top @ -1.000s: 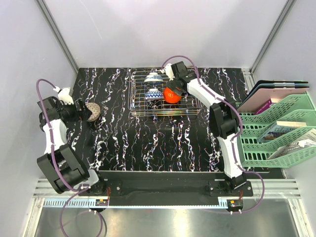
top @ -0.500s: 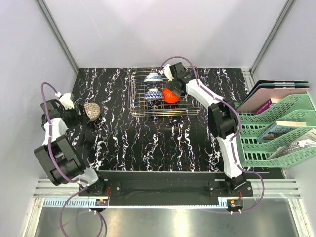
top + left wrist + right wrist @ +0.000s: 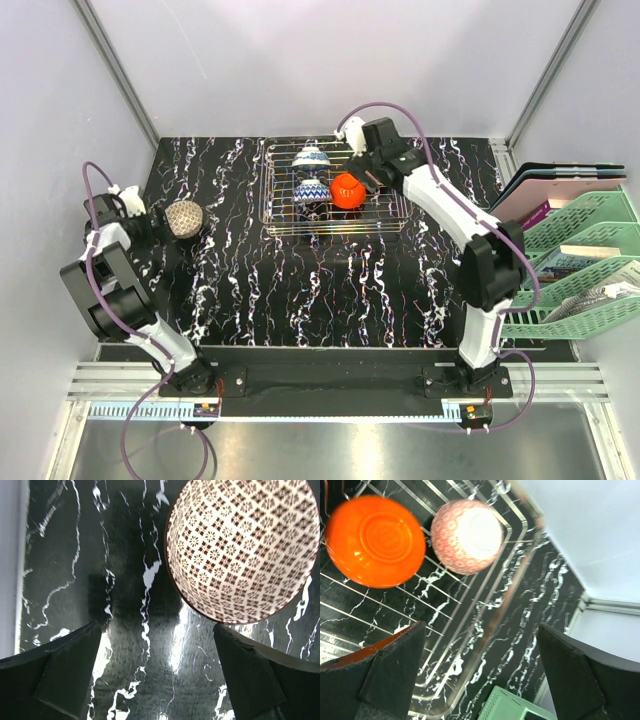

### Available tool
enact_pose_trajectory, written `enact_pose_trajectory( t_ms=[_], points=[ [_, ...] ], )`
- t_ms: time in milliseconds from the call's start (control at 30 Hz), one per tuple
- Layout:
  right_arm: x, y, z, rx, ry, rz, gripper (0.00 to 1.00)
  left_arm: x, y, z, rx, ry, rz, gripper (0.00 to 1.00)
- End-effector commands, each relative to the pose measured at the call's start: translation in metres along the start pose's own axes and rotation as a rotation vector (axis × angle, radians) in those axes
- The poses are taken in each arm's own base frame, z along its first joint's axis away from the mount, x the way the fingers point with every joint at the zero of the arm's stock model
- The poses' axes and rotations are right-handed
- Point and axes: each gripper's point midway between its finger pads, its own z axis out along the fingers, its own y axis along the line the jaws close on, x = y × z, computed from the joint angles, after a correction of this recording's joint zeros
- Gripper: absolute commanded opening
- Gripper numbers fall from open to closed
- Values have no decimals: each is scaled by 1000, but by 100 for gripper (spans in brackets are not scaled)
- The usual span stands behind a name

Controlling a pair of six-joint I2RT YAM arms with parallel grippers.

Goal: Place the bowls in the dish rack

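Dish rack (image 3: 386, 223), far side of table (image 3: 330, 290), holds perhaps four bowls (image 3: 311, 158); lone bowl (image 3: 184, 217) lies well left

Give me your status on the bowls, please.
Left pincer and right pincer open, empty. One patterned bowl on table by left pincer, unracked. In dish rack: orange bowl. Nothing blocking.

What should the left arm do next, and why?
Probably ease the left gripper forward until its open jaws straddle the rim of the brown bowl. That bowl lies on the table, outside the dish rack, just ahead of the jaws and untouched.
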Motion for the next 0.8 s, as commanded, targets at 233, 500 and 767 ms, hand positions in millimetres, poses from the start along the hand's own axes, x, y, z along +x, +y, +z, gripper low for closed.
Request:
enact_pose_trajectory(
  t_ms=[233, 500, 767],
  points=[
    [-4, -7, -36, 1, -38, 31, 100, -40, -42, -34, 209, -136, 94, 99],
    [-1, -6, -41, -15, -28, 23, 100, -68, -16, -9, 99, -211, 7, 99],
    [-14, -4, -60, -74, -72, 73, 100, -78, 4, 33, -62, -148, 80, 99]
  ],
)
